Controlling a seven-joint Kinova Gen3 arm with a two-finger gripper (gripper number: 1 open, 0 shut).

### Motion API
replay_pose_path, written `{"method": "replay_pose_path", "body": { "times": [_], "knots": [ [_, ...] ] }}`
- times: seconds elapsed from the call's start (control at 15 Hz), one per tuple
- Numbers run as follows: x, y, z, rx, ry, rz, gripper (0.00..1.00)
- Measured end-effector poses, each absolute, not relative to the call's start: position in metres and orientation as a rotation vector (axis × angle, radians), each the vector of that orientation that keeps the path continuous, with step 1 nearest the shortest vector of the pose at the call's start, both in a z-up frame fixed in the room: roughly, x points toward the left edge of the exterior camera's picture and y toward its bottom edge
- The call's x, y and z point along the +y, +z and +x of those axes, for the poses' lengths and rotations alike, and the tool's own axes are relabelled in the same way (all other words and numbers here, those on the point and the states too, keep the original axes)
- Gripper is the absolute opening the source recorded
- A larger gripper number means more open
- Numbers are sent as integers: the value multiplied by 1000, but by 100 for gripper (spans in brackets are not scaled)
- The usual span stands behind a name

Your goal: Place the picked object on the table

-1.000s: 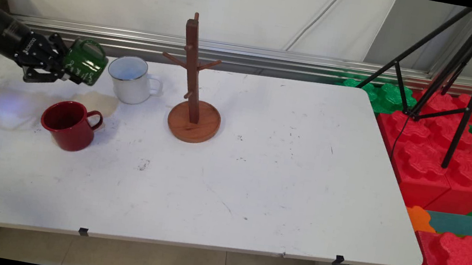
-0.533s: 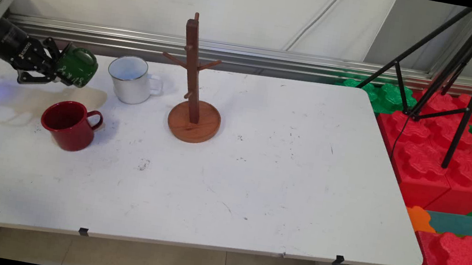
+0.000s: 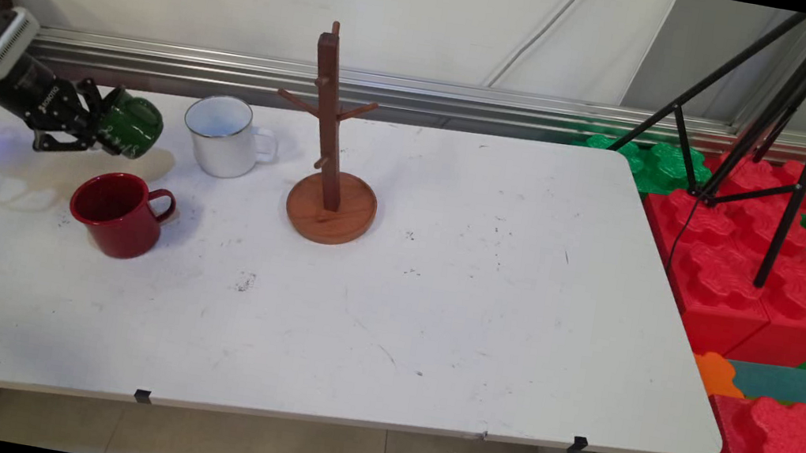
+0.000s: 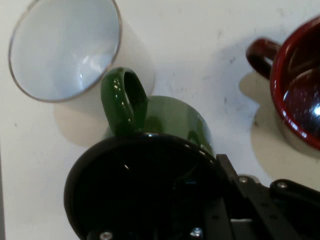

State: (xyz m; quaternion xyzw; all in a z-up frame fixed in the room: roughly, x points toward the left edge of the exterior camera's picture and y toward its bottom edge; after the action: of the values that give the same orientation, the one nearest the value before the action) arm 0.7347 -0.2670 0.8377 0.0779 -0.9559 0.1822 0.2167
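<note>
My gripper [image 3: 104, 131] is shut on the rim of a green mug [image 3: 133, 125], which it holds tilted, mouth up, low over the table's far left. In the hand view the green mug [image 4: 175, 120] fills the middle, with its handle [image 4: 125, 100] pointing away from me. A white enamel mug [image 3: 223, 136] stands upright just right of the green one, and its open mouth [image 4: 65, 47] shows at the upper left of the hand view. A red mug [image 3: 119, 214] stands nearer the front, and it shows as the red mug [image 4: 297, 100] at the right edge.
A wooden mug tree [image 3: 329, 159] with short pegs stands on a round base right of the white mug. Off the white table's [image 3: 486, 311] right edge lie red and green foam blocks [image 3: 749, 262] and a black tripod [image 3: 779, 115].
The gripper has brought the green mug down and slightly left towards the table, turning it a little. The white mug, red mug and mug tree have not moved.
</note>
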Motion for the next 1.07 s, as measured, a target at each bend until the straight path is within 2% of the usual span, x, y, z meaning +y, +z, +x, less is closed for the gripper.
{"method": "replay_pose_path", "body": {
  "times": [1.07],
  "knots": [
    [-287, 799, 731, -2744, 479, 155, 0]
  ]
}}
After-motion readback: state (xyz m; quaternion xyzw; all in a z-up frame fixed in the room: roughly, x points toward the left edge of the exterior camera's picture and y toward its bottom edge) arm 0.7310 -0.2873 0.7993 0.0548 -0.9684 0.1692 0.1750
